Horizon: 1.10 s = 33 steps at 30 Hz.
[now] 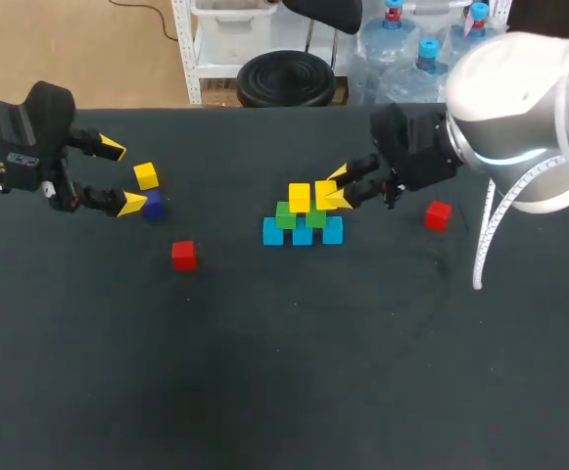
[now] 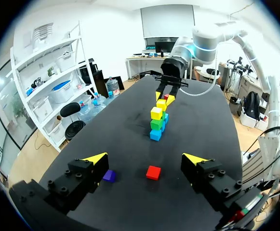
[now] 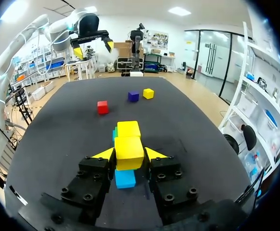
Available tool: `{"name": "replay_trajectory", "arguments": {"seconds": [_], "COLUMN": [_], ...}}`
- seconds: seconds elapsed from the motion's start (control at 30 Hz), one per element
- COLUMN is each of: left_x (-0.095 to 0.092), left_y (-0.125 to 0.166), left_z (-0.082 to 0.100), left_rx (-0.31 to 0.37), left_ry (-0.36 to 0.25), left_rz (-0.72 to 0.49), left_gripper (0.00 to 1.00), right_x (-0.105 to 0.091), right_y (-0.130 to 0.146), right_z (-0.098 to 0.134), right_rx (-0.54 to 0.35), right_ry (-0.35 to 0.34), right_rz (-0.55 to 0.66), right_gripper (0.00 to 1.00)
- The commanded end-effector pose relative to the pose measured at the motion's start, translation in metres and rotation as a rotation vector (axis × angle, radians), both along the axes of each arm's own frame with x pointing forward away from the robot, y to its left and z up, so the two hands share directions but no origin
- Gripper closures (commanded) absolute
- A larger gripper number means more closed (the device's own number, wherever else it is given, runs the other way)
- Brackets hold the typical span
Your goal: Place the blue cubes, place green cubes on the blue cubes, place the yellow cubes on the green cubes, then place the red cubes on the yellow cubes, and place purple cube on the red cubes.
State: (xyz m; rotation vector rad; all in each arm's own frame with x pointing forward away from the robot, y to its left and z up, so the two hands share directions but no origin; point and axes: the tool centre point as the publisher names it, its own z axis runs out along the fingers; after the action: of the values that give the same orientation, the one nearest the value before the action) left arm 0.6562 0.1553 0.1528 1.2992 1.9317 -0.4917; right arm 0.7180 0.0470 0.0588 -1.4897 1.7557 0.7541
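Observation:
A row of three blue cubes (image 1: 303, 234) lies mid-table with two green cubes (image 1: 286, 214) on top. One yellow cube (image 1: 299, 197) rests on the green layer. Beside it my right gripper (image 1: 335, 188) is shut on a second yellow cube (image 3: 128, 152), over the green cube (image 1: 315, 216) and above a blue cube (image 3: 125, 179); I cannot tell whether it touches. Loose on the table are a red cube (image 1: 183, 255), another red cube (image 1: 438, 214), a yellow cube (image 1: 146, 175) and a purple cube (image 1: 154, 206). My left gripper (image 1: 122, 176) is open above the table beside these last two.
In the left wrist view the purple cube (image 2: 109, 175) and the red cube (image 2: 153, 172) lie just ahead of the open fingers, with the stack (image 2: 156, 124) farther off. The black table (image 1: 294, 372) is bare along its front half.

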Motion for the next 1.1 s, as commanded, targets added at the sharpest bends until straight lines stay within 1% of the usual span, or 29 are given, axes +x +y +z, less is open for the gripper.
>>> {"name": "replay_trajectory", "arguments": {"seconds": [0.03, 1.1], "left_x": [-0.0009, -0.0009], "left_y": [0.0013, 0.0013], "left_z": [-0.0016, -0.0016], "left_rx": [-0.007, -0.007], "left_ry": [-0.007, -0.007], "left_rz": [-0.002, -0.002], "left_gripper": [0.0, 0.0], "right_x": [0.0, -0.0019], "right_y": [0.0013, 0.0079], "right_z": [-0.0007, -0.0051], "right_rx": [0.0, 0.004], "right_ry": [-0.001, 0.005], "right_rz": [-0.006, 0.003], "right_gripper": [1.0, 1.0]}}
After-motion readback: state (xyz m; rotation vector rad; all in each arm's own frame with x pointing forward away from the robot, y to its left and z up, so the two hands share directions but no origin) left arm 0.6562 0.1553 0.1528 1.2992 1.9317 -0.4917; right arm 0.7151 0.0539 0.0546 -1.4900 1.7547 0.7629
